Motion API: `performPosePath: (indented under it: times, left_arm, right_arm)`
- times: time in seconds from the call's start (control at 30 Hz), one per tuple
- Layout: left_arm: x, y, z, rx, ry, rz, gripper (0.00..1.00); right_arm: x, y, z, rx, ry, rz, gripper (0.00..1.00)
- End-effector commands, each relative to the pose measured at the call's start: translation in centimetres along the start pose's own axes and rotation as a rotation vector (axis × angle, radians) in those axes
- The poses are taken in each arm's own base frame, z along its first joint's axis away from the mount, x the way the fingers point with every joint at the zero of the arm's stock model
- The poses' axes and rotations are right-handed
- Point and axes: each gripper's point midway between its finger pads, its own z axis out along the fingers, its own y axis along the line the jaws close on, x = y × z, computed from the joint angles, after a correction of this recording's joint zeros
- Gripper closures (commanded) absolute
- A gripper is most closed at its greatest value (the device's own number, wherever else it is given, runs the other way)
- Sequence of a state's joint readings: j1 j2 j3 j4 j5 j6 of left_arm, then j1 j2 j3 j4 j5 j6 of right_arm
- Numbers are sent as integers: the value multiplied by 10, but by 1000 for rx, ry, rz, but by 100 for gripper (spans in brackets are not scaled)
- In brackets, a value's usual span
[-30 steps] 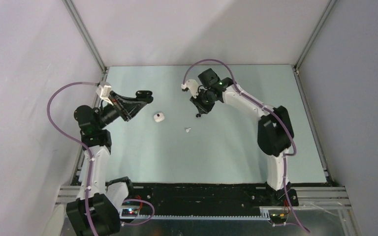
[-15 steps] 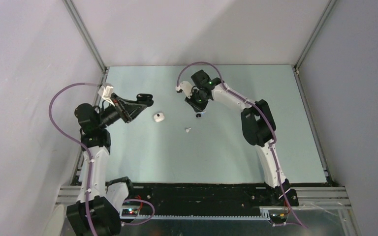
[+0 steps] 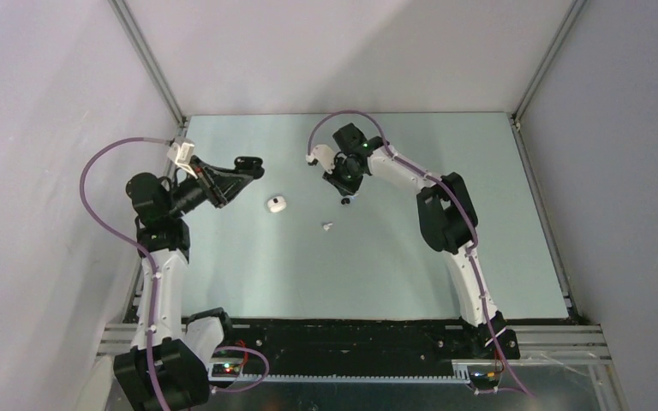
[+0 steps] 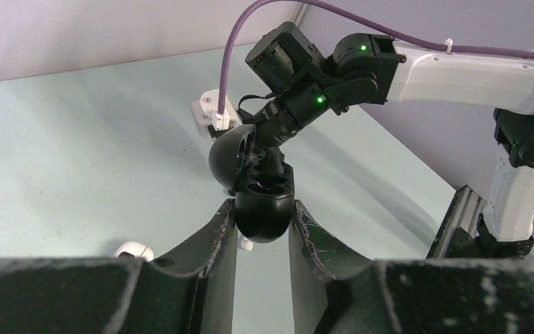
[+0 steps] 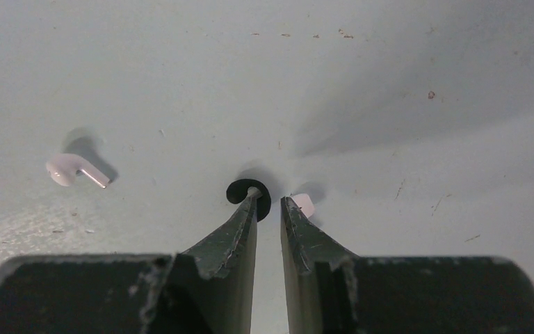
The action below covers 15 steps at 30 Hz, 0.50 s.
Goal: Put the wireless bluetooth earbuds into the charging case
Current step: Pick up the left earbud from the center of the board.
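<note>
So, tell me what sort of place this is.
Probably a robot lab test cell. A left arm and a right arm are bolted at the near edge of a pale table. Blank white walls stand on three sides, with aluminium frame rails at the corners.

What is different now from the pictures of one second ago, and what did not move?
The right arm swung its elbow and wrist leftward; the right jaws' tips moved sideways and down towards the table. The left arm shifted slightly. Nothing was taken or released. Unchanged: left jaws shut on the black shell, white case and loose earbud lying in place.
</note>
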<state>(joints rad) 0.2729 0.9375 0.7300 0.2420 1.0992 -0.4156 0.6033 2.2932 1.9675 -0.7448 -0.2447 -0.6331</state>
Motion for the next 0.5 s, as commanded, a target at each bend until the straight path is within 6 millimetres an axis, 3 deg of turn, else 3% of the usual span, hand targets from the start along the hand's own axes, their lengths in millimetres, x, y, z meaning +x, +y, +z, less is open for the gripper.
performPosePath:
  times: [0.0,0.2,0.47]
  left_arm:
    - [-18,-1,-2,-17,-25,70,100]
    - [-17,-2,-3,-19,-20,75,100]
    - [-18,-3,-3,-25,-22,74,100]
  right_arm:
    - [-6,-15,3,34,-18,-40,77]
    - [7,-17,3,30,15,-53,77]
    - [7,-16,4,21,10,-74,78]
